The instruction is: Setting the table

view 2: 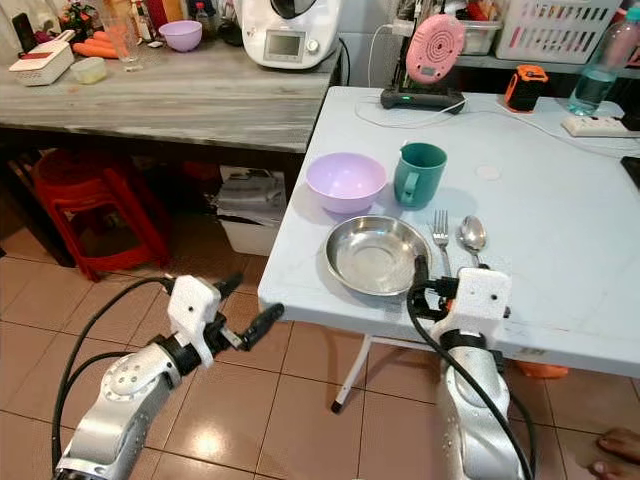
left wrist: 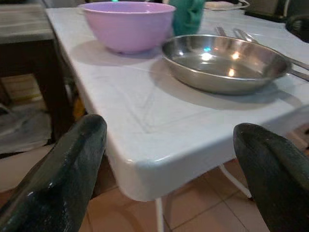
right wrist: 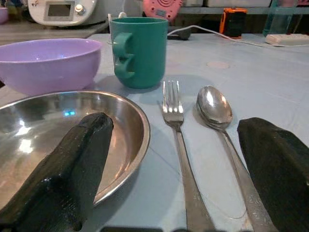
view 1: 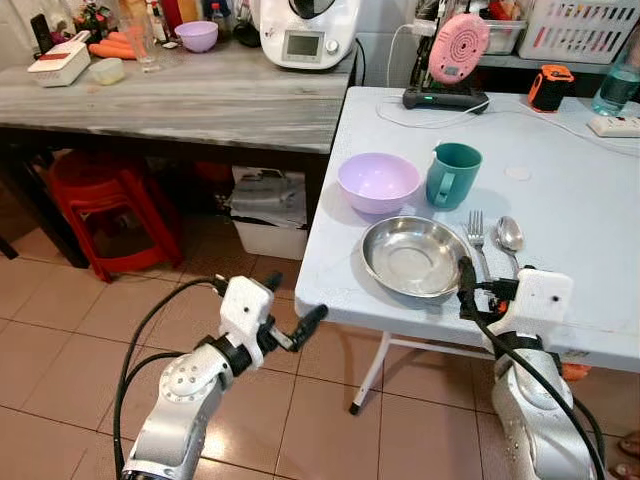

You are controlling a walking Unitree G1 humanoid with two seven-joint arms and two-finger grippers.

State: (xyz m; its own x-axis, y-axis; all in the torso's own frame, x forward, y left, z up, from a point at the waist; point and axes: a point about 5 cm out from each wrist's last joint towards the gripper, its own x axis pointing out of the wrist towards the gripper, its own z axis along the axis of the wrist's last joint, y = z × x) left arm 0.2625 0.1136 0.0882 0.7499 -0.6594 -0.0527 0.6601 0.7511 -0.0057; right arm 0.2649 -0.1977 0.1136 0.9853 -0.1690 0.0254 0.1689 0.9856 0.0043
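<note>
Hovering off the near left corner of the table [view 1: 600, 250], the left hand [view 1: 292, 312] is spread wide and holds nothing. The right hand [right wrist: 178, 169] sits low at the near edge, also spread and empty, one finger over the steel plate [view 1: 412, 256], the other beyond the spoon [view 1: 509, 234], with the fork [view 1: 477, 238] between them. Fork and spoon lie side by side just right of the plate; both look thin, stiff and slippery, lying flat, so a pinch across the handle seems best. Farther back stand the purple bowl [view 1: 378, 182] and, just right of it, the green mug [view 1: 453, 174], likely light and rigid.
</note>
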